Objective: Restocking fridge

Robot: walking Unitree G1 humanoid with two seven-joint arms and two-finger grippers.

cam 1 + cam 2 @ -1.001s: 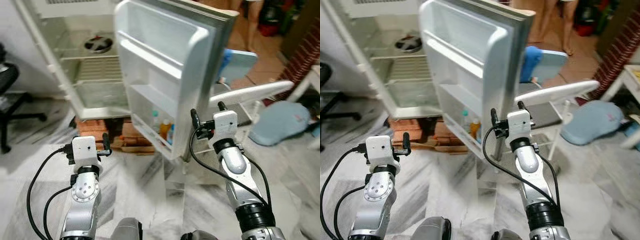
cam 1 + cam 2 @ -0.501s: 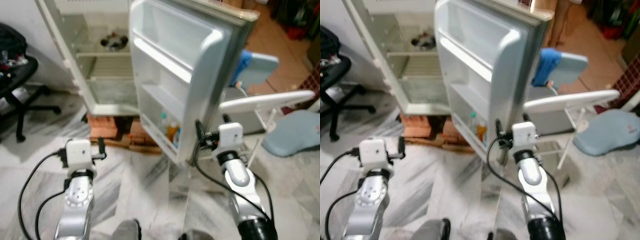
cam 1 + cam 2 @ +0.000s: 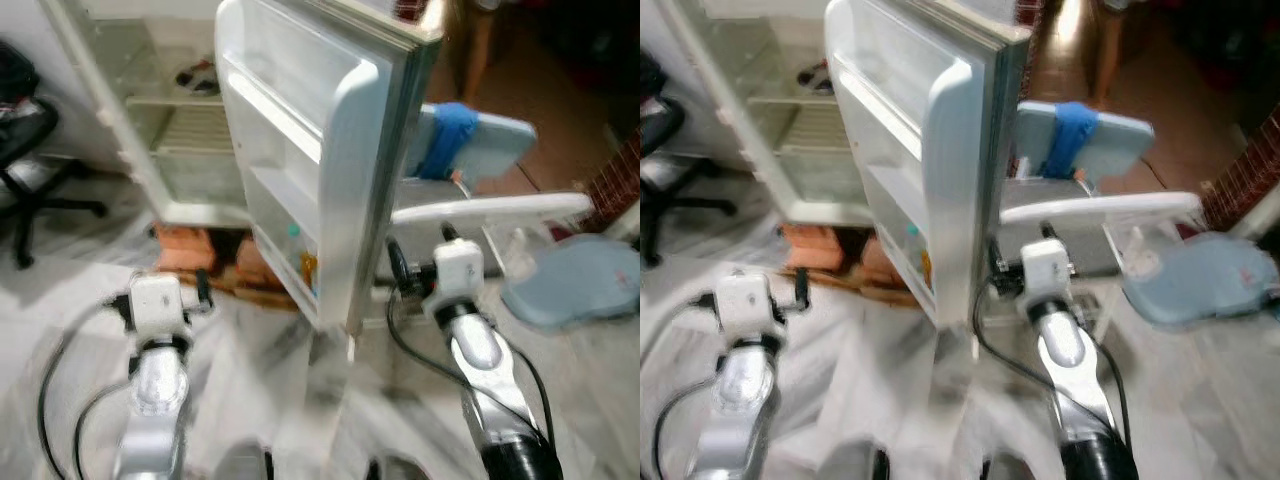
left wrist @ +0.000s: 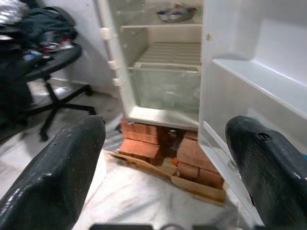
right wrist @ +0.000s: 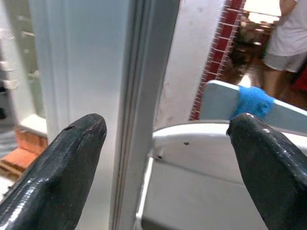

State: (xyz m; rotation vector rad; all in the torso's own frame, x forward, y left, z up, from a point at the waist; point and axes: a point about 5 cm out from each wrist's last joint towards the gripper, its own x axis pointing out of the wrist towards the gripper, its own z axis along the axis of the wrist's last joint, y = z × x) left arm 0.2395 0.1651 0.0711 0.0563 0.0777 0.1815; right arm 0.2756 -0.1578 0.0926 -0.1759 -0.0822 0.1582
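the fridge point(image 3: 190, 150) stands open on a stack of bricks point(image 4: 158, 143), its door point(image 3: 310, 150) swung wide toward the robot. the door's inner shelves are mostly bare; the lowest door shelf holds a few small bottles point(image 3: 303, 262) (one orange, one with a teal cap, details blurred). inside the cabinet a metal bowl point(image 4: 175, 12) sits on the upper shelf, above a wire rack point(image 4: 168, 55) and a clear crisper drawer point(image 4: 165, 88).

the left gripper point(image 3: 200, 292) is held out low over the marble floor point(image 3: 250, 380), in front of the bricks and well short of the cabinet. its fingers point(image 4: 57, 167) are spread wide apart and hold nothing.

the right gripper point(image 3: 420, 255) is raised just beside the outer edge of the door, near its lower half. its fingers point(image 5: 62, 163) are also spread wide, with the door edge seen between them; they grip nothing, and contact with the door cannot be confirmed.

a white folding chair point(image 3: 490, 210) stands just behind the right gripper, and behind that a pale blue chair with a blue cloth point(image 3: 447, 140) draped over it. a grey-blue cushion point(image 3: 580, 280) lies on the floor to the right. a black office chair point(image 3: 30, 150) sits left of the fridge. a person's legs point(image 5: 283, 43) are visible in the background beyond the door.
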